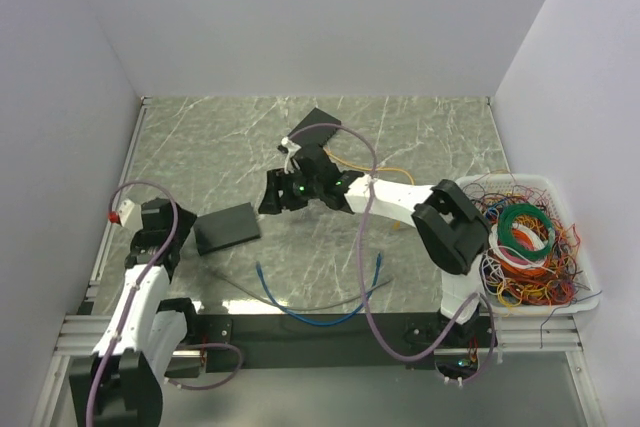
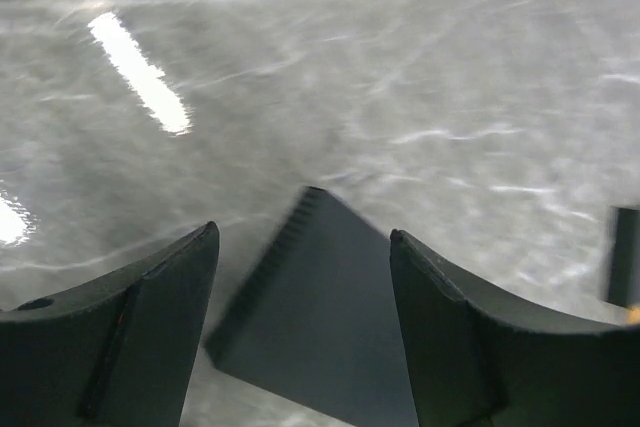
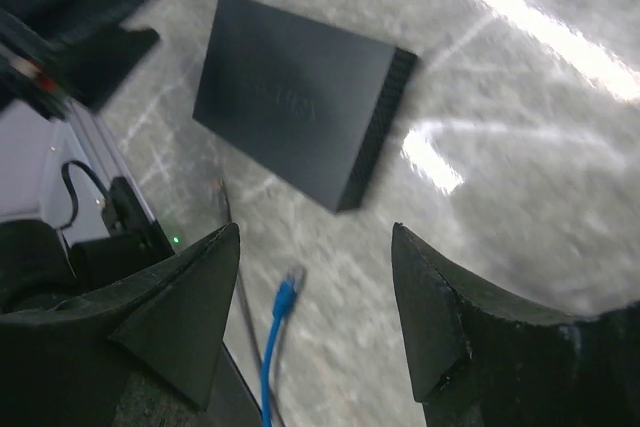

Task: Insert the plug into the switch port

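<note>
The switch (image 1: 227, 228) is a flat black box lying on the marbled table left of centre. In the left wrist view the switch (image 2: 320, 317) lies just past my left gripper (image 2: 303, 232), which is open with nothing in it. My left gripper (image 1: 178, 232) sits just left of the box. The blue cable (image 1: 300, 312) curves along the near edge, and its plug (image 1: 260, 269) lies loose on the table. My right gripper (image 1: 270, 195) hovers right of the switch. It is open and empty (image 3: 316, 229), with the plug (image 3: 290, 292) below it and the switch (image 3: 290, 97) ahead.
A second black box (image 1: 318, 132) with an orange wire sits at the back centre. A white bin (image 1: 590, 267) full of coloured cables stands at the right edge. A grey cable (image 1: 330, 302) lies by the blue one. White walls close in the table.
</note>
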You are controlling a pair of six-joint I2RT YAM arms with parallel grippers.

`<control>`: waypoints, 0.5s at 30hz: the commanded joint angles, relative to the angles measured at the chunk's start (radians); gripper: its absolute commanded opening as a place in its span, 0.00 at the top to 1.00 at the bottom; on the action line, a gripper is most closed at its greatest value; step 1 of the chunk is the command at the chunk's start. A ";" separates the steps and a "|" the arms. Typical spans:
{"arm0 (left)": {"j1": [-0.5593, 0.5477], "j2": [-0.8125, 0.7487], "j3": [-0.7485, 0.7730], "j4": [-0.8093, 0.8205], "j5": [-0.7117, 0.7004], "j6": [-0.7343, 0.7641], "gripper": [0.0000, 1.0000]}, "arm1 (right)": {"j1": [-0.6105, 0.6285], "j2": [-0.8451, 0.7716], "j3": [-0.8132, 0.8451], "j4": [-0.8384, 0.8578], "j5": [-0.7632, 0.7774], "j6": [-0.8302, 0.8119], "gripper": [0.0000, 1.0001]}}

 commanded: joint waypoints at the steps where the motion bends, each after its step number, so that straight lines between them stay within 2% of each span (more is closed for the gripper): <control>1: 0.055 0.065 -0.033 0.107 0.137 0.046 0.26 | -0.003 0.081 0.100 0.052 -0.060 0.054 0.31; 9: 0.063 0.204 -0.016 0.170 0.233 0.039 0.27 | -0.001 0.204 0.197 0.020 -0.045 0.108 0.31; 15: 0.054 0.182 -0.053 0.217 0.278 0.003 0.29 | 0.023 0.278 0.221 0.011 -0.043 0.120 0.31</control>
